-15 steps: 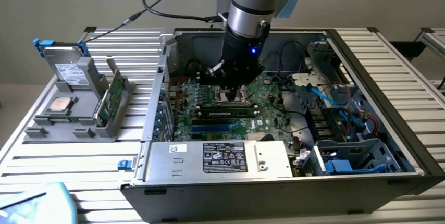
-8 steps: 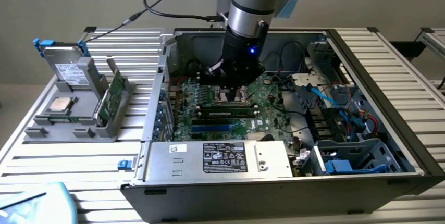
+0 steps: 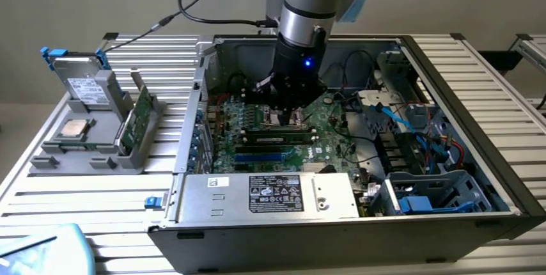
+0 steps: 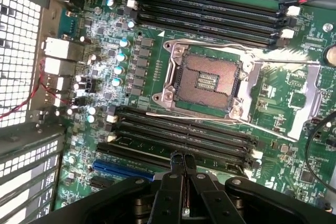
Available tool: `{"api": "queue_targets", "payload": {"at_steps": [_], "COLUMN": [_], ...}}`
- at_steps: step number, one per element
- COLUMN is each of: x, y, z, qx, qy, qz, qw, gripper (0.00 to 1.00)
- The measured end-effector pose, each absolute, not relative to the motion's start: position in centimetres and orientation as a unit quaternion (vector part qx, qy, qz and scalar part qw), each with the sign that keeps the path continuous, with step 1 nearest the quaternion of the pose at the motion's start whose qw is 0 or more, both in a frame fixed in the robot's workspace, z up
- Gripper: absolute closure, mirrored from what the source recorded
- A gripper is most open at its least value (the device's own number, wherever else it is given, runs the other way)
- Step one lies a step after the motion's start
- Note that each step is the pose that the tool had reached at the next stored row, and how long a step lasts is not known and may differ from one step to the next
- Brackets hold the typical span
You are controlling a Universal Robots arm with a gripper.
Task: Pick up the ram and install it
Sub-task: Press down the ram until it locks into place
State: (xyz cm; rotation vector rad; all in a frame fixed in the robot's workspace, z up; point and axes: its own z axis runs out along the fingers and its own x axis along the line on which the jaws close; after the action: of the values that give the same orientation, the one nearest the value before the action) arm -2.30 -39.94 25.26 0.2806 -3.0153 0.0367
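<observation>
At the near edge of the open computer case [image 3: 341, 236], the metal power supply box [image 3: 273, 193] hides the closest strip of the motherboard [image 3: 328, 118]. Just behind it, the ram [image 3: 277, 138] is seen lying along a slot, a narrow green stick with dark chips. Whether it is fully seated cannot be told. In the wrist view it cannot be picked out with certainty among the long black slots [image 4: 184, 129].

The tool [image 3: 286, 112] is held just behind and above the ram, and its lower part is hard to make out against the dark board. In the wrist view the tool [image 4: 182, 170] is cut off by the picture's edge. Its fingertips [image 4: 176, 163] are seen pressed together with nothing between them, near the slots beside the CPU socket [image 4: 207, 80].

The arm [image 3: 303, 13] is held nearly upright over the case, its upper part cut off. A black cable [image 3: 192, 6] is looped to the left of it. On the desk [image 3: 51, 192], well apart at the exterior view's left, a grey rack [image 3: 94, 141] is set.
</observation>
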Motion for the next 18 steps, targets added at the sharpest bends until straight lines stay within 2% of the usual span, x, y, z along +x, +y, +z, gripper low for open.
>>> {"api": "queue_targets", "payload": {"at_steps": [18], "x": [-2.30], "y": [-39.94], "z": [24.81], "qx": [0.003], "qy": [-0.999], "qz": [0.030], "qw": [0.040], "gripper": [0.89]}}
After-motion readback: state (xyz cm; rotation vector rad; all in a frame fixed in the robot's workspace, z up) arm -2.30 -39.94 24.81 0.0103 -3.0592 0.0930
